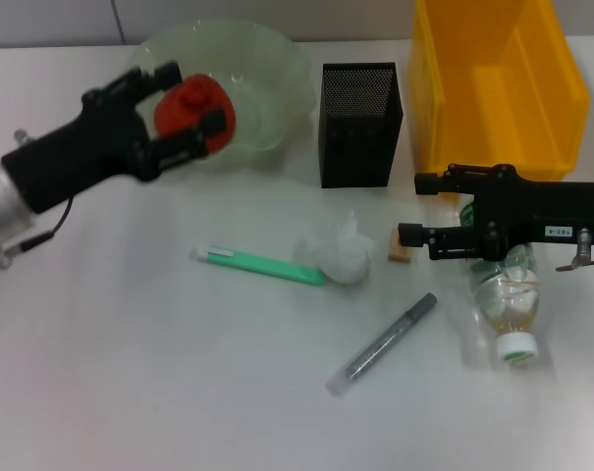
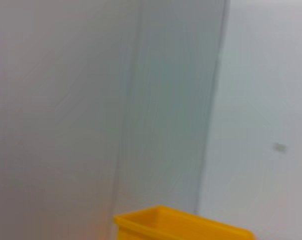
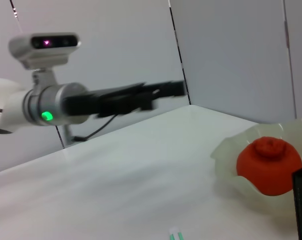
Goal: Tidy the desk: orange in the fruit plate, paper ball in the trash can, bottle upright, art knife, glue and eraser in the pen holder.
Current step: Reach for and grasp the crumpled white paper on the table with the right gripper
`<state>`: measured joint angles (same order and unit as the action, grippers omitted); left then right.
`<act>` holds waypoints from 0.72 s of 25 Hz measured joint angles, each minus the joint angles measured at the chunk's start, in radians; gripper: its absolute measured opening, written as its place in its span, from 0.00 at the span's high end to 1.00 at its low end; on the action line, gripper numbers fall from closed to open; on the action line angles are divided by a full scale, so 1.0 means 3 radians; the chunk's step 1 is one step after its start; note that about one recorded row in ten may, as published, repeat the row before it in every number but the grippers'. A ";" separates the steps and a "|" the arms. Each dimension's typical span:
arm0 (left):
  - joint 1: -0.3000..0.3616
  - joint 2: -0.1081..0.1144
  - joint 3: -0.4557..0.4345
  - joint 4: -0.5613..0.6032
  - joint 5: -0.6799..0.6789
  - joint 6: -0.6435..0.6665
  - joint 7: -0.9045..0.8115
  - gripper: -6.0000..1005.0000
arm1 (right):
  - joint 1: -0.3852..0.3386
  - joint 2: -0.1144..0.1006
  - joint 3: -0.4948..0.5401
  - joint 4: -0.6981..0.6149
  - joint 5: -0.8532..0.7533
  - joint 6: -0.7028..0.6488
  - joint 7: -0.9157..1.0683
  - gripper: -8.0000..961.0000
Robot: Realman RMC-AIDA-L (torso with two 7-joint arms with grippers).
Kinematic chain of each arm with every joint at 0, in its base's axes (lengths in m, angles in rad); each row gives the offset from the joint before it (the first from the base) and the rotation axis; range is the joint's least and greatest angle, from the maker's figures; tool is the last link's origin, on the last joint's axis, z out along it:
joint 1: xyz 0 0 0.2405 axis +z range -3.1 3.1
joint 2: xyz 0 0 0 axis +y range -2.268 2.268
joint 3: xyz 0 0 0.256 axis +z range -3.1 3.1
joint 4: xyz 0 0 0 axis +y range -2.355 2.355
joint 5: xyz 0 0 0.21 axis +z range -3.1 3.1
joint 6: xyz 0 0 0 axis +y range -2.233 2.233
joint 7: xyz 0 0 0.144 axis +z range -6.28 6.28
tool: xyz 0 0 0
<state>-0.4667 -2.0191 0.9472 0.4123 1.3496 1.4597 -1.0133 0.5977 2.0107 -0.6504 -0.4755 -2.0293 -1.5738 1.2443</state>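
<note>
Left tool (image 1: 184, 98) over fruit plate (image 1: 267, 74) rim

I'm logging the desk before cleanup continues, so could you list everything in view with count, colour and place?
orange: 1, red-orange, in the fruit plate
fruit plate: 1, pale green, rear left
pen holder: 1, black mesh, rear centre
trash can: 1, yellow, rear right
paper ball: 1, white, centre
eraser: 1, tan, right of the paper ball
green stick: 1, centre left
grey pen: 1, front centre
bottle: 1, clear, lying at right
left gripper: open, in the air above the orange
right gripper: open, above the bottle
</note>
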 joint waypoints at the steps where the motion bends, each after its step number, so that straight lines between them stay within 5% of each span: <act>1: 0.0018 0.0020 0.0004 -0.0003 0.0033 0.0063 -0.0021 0.14 | 0.0006 -0.0001 0.0000 0.0000 0.0000 0.0000 0.0000 0.16; 2: 0.0074 0.0096 0.0009 -0.0019 0.0133 0.0224 -0.0074 0.14 | 0.0012 -0.0002 0.0000 0.0000 0.0000 0.0000 0.0001 0.16; 5: 0.0148 0.0175 0.0006 -0.0028 0.0257 0.0355 -0.0118 0.14 | 0.0034 -0.0008 -0.0002 0.0000 0.0000 -0.0004 0.0001 0.16; 13: 0.0190 0.0220 0.0004 -0.0028 0.0331 0.0416 -0.0140 0.14 | 0.0082 -0.0019 -0.0026 0.0000 0.0000 -0.0031 0.0030 0.16; 14: 0.0283 0.0296 -0.0024 -0.0004 0.0744 0.0445 -0.0117 0.14 | 0.0091 -0.0018 -0.0027 0.0001 0.0000 -0.0032 0.0034 0.16; 18: 0.0266 0.0343 -0.0026 0.0011 0.0866 0.0484 -0.0117 0.14 | 0.0100 -0.0019 -0.0030 0.0009 0.0000 -0.0033 0.0050 0.16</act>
<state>-0.3870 -1.9161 0.9395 0.4157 1.6095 1.6049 -1.0484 0.6277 2.0050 -0.6594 -0.4727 -2.0293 -1.5839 1.2592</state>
